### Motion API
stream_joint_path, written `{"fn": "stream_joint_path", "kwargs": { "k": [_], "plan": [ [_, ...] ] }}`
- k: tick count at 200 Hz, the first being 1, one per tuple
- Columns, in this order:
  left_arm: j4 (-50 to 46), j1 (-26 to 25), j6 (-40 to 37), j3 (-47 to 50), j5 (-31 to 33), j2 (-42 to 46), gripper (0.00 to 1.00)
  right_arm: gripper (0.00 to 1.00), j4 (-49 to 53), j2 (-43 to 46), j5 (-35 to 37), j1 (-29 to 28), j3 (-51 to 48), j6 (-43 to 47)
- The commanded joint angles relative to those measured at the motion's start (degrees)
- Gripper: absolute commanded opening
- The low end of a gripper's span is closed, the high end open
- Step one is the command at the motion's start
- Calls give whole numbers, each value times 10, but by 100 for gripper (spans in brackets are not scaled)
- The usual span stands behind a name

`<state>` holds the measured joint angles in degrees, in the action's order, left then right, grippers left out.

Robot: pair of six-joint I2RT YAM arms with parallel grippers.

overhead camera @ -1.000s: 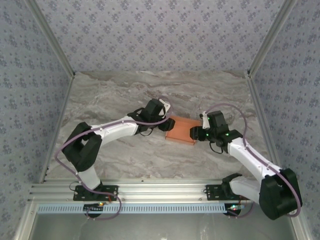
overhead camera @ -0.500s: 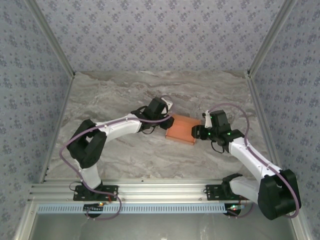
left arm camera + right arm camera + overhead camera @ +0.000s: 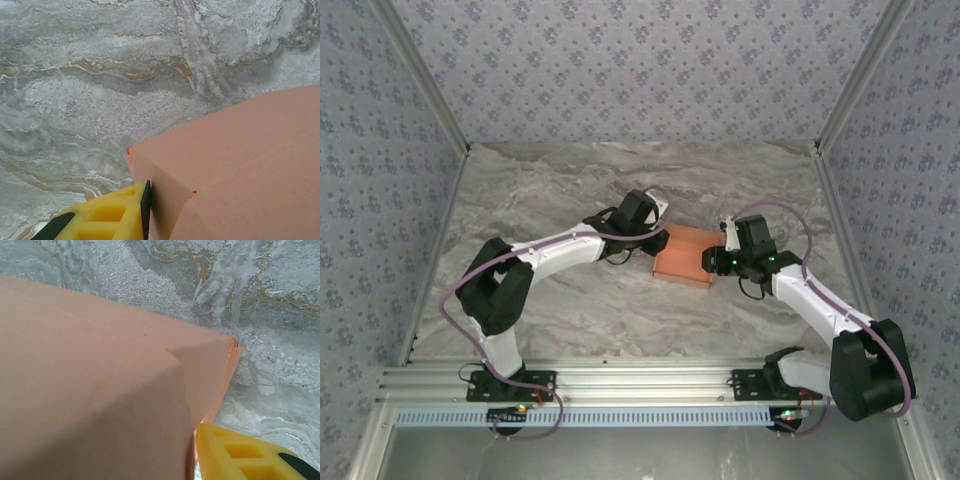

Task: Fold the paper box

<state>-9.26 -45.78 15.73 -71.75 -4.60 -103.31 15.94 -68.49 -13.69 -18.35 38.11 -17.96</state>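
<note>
The paper box (image 3: pixel 685 257), a small flat salmon-orange card box, is held above the marble table (image 3: pixel 550 190) between my two arms. My left gripper (image 3: pixel 659 244) is at its left end. In the left wrist view a yellow finger (image 3: pixel 107 217) has its black pad flat against the box's end wall (image 3: pixel 167 200), and the other finger is hidden behind the card. My right gripper (image 3: pixel 716 262) is at the box's right end. There one yellow finger (image 3: pixel 245 455) sits right beside the box's end flap (image 3: pixel 212 375), while the box (image 3: pixel 90 390) covers the other finger.
Patterned walls (image 3: pixel 640 70) enclose the table on three sides, with metal posts (image 3: pixel 840 90) at the corners. An aluminium rail (image 3: pixel 640 385) carrying the arm bases runs along the near edge. Bare marble lies all round the box.
The left gripper has stayed at the box's left end and its jaws have narrowed. The right gripper has stayed against the right end. The box has barely moved.
</note>
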Motion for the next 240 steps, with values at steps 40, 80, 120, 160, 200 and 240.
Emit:
{"fn": "stream_joint_path", "kwargs": {
  "k": [40, 80, 120, 160, 200, 240],
  "plan": [
    [13, -4, 64, -21, -56, -13, 25, 37, -4, -5, -6, -2, 15, 12],
    [28, -5, 90, -18, -75, -21, 25, 35, -4, -7, -4, -1, 13, 13],
    [53, -7, 116, -2, -87, -28, 25, 34, -3, -8, -3, -2, 8, 13],
    [61, -16, 120, 18, -84, -30, 25, 32, -5, -2, -4, -2, -3, 13],
    [64, -26, 109, 47, -53, -22, 25, 32, -4, 3, 3, -3, -20, 12],
    [72, -33, 106, 79, -15, -16, 26, 34, 3, 21, 15, -3, -32, 10]
  ]
}}
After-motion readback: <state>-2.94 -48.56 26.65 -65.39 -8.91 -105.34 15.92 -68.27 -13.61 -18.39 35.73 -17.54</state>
